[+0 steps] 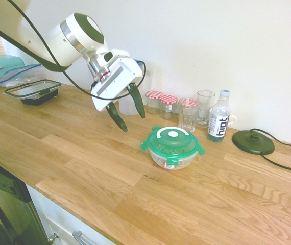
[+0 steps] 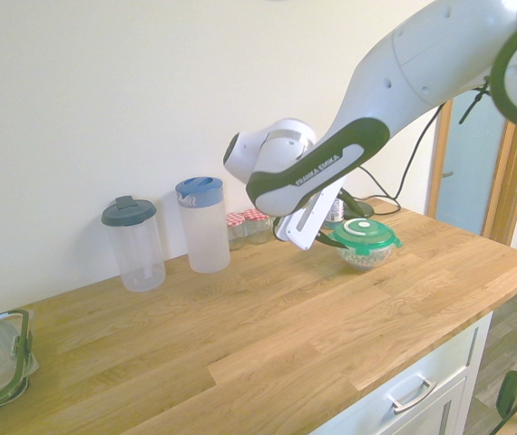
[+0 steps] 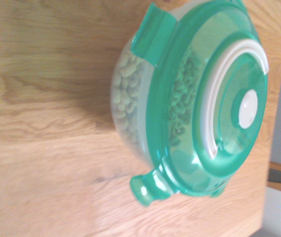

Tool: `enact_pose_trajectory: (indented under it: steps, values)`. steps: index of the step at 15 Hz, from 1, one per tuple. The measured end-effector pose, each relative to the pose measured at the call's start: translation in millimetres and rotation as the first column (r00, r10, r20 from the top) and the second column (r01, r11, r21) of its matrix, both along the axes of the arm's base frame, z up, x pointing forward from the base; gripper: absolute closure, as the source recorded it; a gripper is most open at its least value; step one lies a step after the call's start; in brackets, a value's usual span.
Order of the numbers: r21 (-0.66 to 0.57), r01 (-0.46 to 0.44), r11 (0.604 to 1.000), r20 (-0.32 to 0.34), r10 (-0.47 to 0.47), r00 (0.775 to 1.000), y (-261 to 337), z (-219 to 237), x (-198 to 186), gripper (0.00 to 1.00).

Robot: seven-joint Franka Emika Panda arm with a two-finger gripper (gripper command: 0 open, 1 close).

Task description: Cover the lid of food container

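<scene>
Wooden tabletop (image 1: pixel 84 168) carries the round clear plastic food container (image 1: pixel 175 161), capped by the round translucent green plastic lid (image 1: pixel 172 141); the jaws of the gripper (image 1: pixel 126 108) gape empty beside it, clips unfastened.

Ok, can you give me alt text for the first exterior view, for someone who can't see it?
A green lid sits on a small clear food container of cereal on a wooden counter, with the white robot arm's gripper open and raised above the counter to its left, holding nothing. Behind it stand jars, two glasses and a water bottle.
</scene>
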State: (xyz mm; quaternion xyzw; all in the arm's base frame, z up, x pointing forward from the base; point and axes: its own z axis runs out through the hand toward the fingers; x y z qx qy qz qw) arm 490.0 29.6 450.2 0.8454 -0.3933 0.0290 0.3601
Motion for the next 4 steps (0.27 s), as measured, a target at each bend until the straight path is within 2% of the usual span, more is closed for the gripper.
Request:
enact_pose_trajectory:
  steps: [4]
  values:
    - [0.249,-0.007,0.969,0.044,-0.004,0.999,16,13,-66,0.0]
